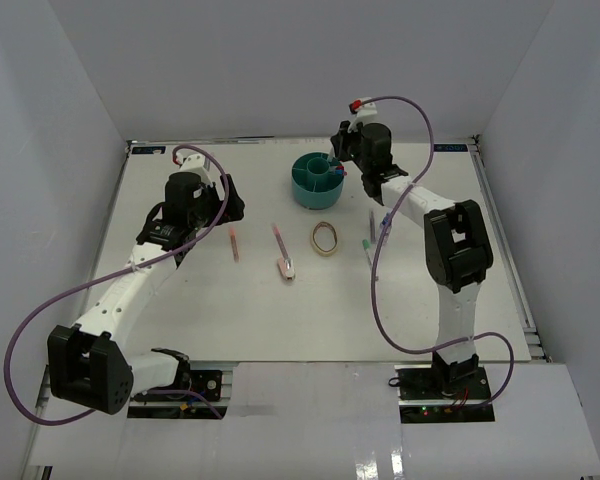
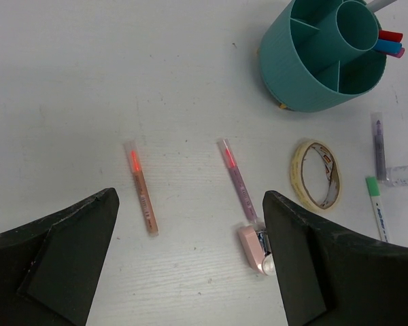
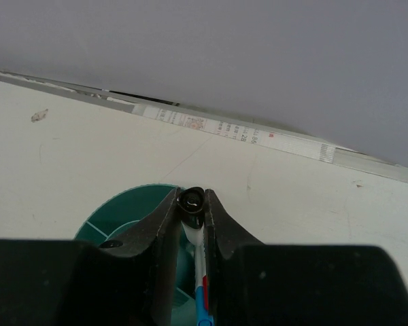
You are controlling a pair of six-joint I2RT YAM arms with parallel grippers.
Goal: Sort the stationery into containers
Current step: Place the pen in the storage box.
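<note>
The round teal organizer [image 1: 317, 180] [image 2: 311, 64] stands at the back centre, with red, blue and pink pen caps [image 2: 391, 43] sticking out of one ring compartment. My right gripper [image 1: 342, 152] [image 3: 192, 194] hangs over its rim [image 3: 126, 207], shut on a black-capped white pen [image 3: 192, 206] held upright. My left gripper [image 1: 230, 205] [image 2: 190, 198] hovers open above the table. Below it lie an orange pen [image 2: 142, 197], a pink pen [image 2: 237, 179], a pink eraser [image 2: 249, 246] and a tiny bottle [image 2: 265, 250] partly hidden by the right finger.
A tan tape-like loop [image 1: 326, 237] [image 2: 316, 174] lies right of the pink pen. A green-capped pen [image 1: 367, 243] [image 2: 377, 207] and a purple pen [image 1: 372, 221] [image 2: 379, 146] lie further right. White walls enclose the table on three sides.
</note>
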